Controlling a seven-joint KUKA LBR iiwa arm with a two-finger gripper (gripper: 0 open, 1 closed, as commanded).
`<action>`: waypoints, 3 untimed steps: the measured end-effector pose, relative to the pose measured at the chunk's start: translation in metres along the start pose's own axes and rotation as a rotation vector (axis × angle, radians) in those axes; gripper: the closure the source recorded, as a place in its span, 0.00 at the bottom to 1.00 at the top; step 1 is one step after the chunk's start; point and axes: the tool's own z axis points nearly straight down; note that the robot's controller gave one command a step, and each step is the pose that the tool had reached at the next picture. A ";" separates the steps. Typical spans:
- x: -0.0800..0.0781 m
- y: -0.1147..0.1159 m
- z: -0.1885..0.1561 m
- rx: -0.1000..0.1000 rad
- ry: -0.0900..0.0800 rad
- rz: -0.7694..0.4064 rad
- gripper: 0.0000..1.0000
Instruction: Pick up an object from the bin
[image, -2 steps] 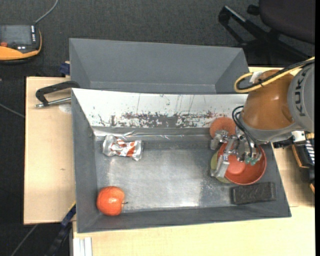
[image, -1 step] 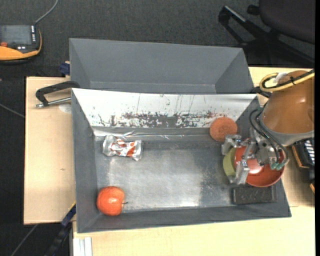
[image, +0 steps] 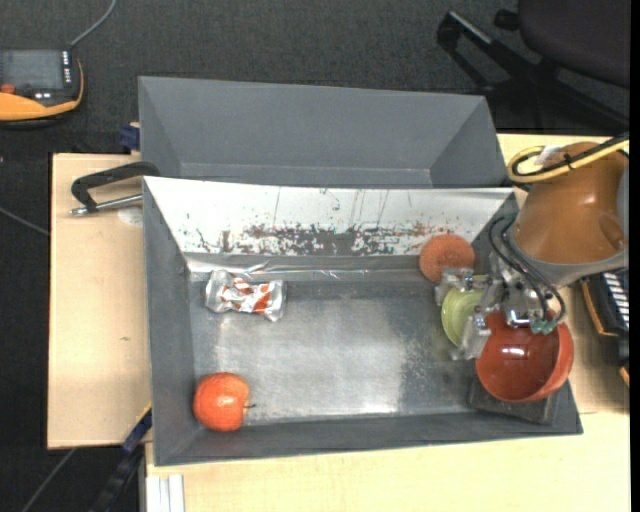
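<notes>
At right in the bin (image: 350, 432), the gripper (image: 484, 314) overlaps a green apple (image: 455, 320), opening unclear.

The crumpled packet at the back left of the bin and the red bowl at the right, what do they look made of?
Crumpled packet: probably thin metallised foil or film, silvery with red and white print; it holds sharp creases and glints.
Red bowl: likely hard glossy plastic, going by the smooth rim and a bright white highlight, though glazed ceramic can't be ruled out.

One camera above the grey bin (image: 300, 130), looking down somewhat obliquely, arm (image: 570, 215) entering from right
</notes>
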 end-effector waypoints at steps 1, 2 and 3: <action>0.026 0.008 0.034 -0.018 -0.020 -0.215 1.00; -0.026 0.020 -0.075 -0.014 -0.039 -0.301 1.00; -0.029 -0.003 -0.167 -0.014 -0.053 -0.072 1.00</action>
